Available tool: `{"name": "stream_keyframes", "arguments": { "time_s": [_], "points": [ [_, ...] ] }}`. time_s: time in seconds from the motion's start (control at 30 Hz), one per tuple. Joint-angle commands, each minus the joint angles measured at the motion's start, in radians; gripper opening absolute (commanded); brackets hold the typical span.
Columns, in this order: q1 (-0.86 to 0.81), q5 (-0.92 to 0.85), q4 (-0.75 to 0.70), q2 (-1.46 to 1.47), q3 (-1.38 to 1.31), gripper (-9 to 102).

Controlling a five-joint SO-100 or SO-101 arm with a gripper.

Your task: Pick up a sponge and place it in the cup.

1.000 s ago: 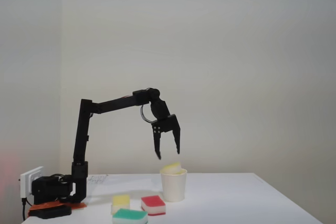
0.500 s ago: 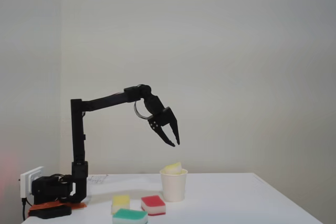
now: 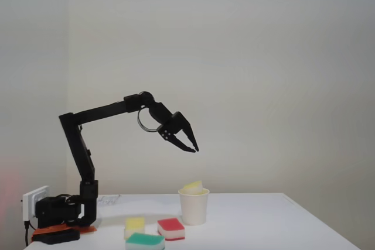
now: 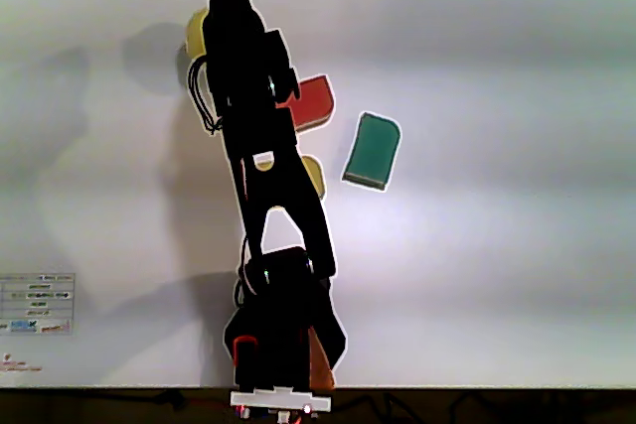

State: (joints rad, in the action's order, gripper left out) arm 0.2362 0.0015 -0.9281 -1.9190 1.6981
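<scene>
A pale-yellow sponge sticks out of the top of the white paper cup on the table in the fixed view. My gripper hangs high in the air, above and slightly left of the cup. Its fingers are drawn together with nothing between them. In the other view the black arm covers the cup. A yellow sliver of the sponge shows at the arm's left edge.
Loose sponges lie left of the cup: a yellow one, a red-topped one and a green-topped one. The arm's base and a white socket block sit at the table's left end.
The arm has folded back and lifted leftward, away from the cup. The gripper's fingers, wide apart a second ago, have come together. The sponge has stayed in the cup.
</scene>
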Motion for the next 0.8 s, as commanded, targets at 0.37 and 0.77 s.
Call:
{"name": "stream_keyframes", "arguments": {
  "time_s": [0.37, 0.77],
  "points": [
    [-0.055, -0.152, 0.054, -0.356, 0.255, 0],
    [-0.121, -0.210, 0.106, -0.652, 0.494, 0]
  ]
}}
